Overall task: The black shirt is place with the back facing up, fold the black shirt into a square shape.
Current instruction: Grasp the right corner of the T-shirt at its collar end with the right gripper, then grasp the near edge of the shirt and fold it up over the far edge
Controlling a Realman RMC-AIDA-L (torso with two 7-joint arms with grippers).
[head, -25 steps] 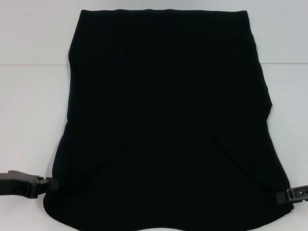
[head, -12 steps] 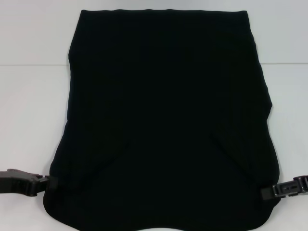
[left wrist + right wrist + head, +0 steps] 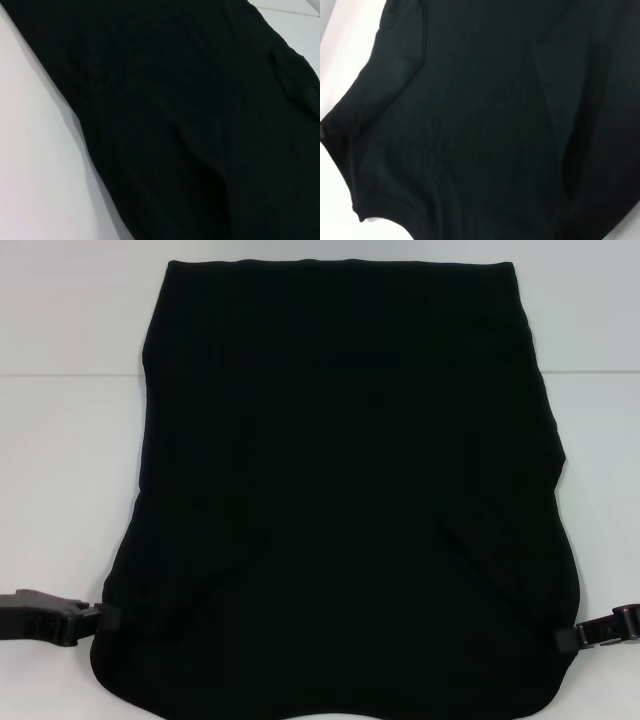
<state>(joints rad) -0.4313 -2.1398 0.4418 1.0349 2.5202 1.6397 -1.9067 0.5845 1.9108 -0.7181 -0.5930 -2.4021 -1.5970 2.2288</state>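
The black shirt (image 3: 345, 470) lies flat on the white table, plain side up, with no print showing. Its sleeves seem folded in over the body, leaving diagonal creases near the front. My left gripper (image 3: 100, 620) is at the shirt's near left corner, touching its edge. My right gripper (image 3: 572, 637) is at the near right corner, against the edge. The left wrist view shows only black cloth (image 3: 180, 115) on the table. The right wrist view shows cloth with a hemmed edge (image 3: 470, 125).
The white table (image 3: 60, 490) shows bare on both sides of the shirt and behind it. A faint seam line (image 3: 70, 374) crosses the table at the back. The shirt's near hem reaches the view's front edge.
My right gripper moved in towards the shirt's near right corner, then drew back slightly outward. The shirt's right lower edge shifted a little inward. The left gripper has stayed put.
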